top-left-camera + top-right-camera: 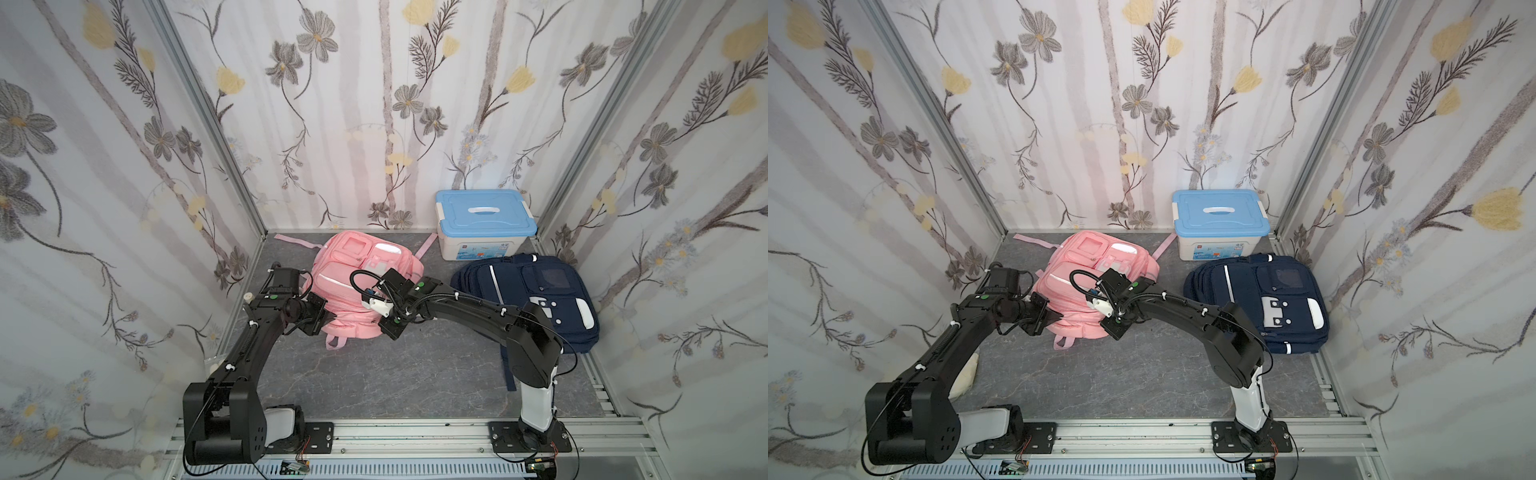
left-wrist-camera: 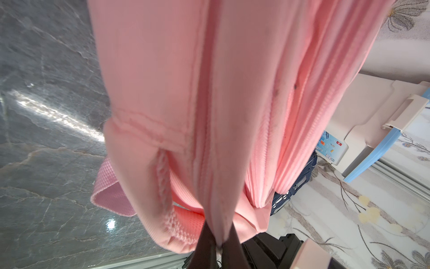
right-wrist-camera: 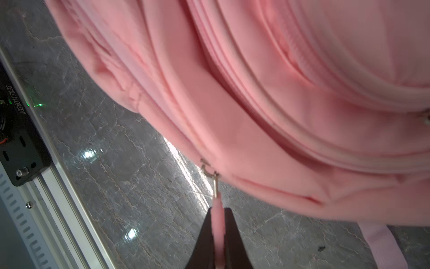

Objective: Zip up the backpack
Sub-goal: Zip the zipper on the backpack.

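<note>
The pink backpack (image 1: 361,286) is lying mid-way across the table (image 1: 374,374), its zipping seemingly just starting; the left gripper (image 2: 220,243) is pinching its near-left edge; the right gripper (image 3: 218,210) is clamping the zipper pull (image 3: 216,186), which is needing a steady drag along the track; the navy backpack (image 1: 536,291) and lidded box (image 1: 484,226) are sitting rightward, obstructing nothing.

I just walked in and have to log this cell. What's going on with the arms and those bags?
Both arms are working on the pink backpack, which lies on the grey tabletop. The right gripper is shut on its zipper pull. The left gripper pinches the bag's fabric by the zipper seam, apparently to brace it. A navy backpack and a blue-lidded box sit nearby, with neither gripper on them.
</note>
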